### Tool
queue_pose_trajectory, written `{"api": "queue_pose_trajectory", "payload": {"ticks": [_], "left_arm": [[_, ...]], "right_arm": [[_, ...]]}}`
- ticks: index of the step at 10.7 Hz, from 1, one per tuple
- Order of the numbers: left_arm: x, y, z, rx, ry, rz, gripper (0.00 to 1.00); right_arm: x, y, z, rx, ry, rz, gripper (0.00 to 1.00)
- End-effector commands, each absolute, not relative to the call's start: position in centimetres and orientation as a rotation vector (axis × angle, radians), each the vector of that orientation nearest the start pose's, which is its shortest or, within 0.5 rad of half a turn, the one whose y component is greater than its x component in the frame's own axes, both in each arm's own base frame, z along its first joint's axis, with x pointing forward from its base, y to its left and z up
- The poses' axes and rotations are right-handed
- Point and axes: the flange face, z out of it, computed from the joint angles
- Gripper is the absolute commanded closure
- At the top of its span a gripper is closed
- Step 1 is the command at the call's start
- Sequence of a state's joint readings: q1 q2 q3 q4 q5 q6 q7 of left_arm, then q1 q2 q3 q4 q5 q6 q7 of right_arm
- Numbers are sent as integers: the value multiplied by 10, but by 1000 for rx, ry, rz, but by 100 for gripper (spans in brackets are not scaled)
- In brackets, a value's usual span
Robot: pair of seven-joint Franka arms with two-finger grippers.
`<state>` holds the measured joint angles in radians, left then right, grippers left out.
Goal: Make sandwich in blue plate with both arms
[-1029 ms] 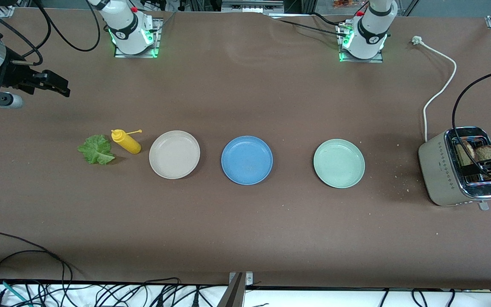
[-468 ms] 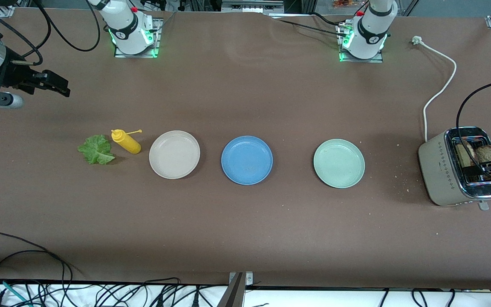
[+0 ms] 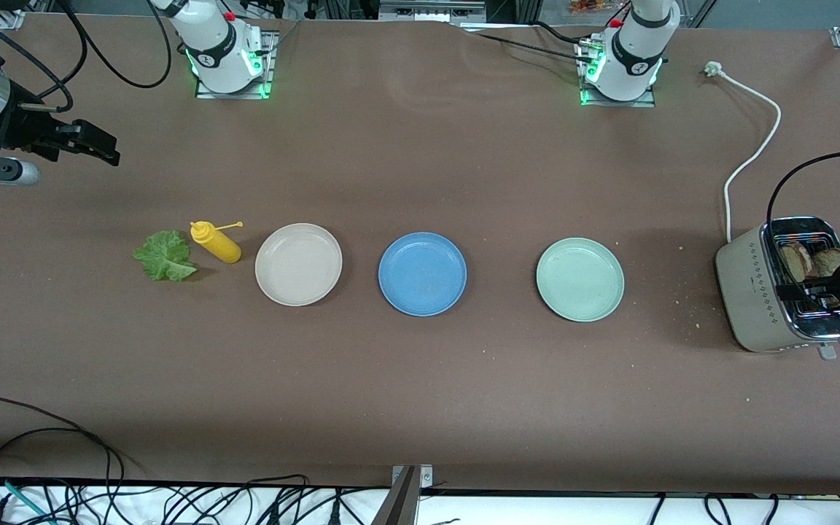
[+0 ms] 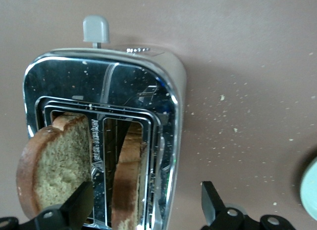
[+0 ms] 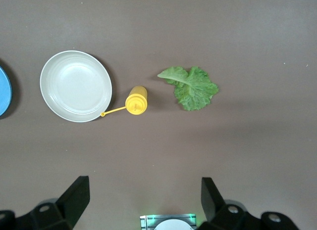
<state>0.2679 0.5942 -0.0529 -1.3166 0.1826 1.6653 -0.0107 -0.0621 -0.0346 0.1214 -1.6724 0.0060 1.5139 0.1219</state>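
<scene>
The left gripper hangs over the cream-and-chrome two-slot toaster at the left arm's end of the table, its black fingers spread wide and closed on nothing. Two slices of brown speckled wholegrain bread stand upright in the toaster's slots; in the left wrist view the second slice lies between the fingers, though whether either pad touches bread is hard to tell. The toaster's white power cord trails away over the brown table, toward the arms' bases.

The right gripper waits in the air above the right arm's end of the table, fingers wide apart and empty.

The round matte blue plate sits empty near the table's middle, between a beige-white round plate and a pale mint-green round plate, each well apart from it. Just beside the beige-white plate, toward the right arm's end, stands a small yellow squeeze bottle, and next to that the ruffled green lettuce leaf lies flat on the table.
</scene>
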Motion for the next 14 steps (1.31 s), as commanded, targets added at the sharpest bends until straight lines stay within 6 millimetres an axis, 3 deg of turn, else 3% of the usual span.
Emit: {"api": "queue_pose_trajectory", "payload": {"ticks": [1, 2, 3, 5, 6, 8, 11, 14], "left_arm": [[661, 182, 362, -2938, -262, 499, 4], [658, 182, 357, -2935, -263, 526, 7], [656, 180, 355, -2932, -264, 553, 19], [653, 180, 353, -2927, -266, 589, 65], [652, 180, 352, -2923, -266, 598, 80], [650, 186, 356, -2852, -235, 609, 100], [654, 185, 367, -2822, -212, 575, 100], [652, 153, 409, -2858, -171, 539, 100]], "right_arm": [[532, 33, 594, -3123, 101, 202, 0], [532, 34, 595, -3123, 99, 197, 0], [531, 36, 596, -3124, 103, 195, 0], [532, 32, 592, -3110, 105, 207, 0], [532, 34, 593, -3103, 103, 208, 0], [532, 32, 594, -3102, 107, 203, 0], [532, 29, 593, -3101, 117, 205, 0], [533, 27, 592, -3100, 119, 207, 0]]}}
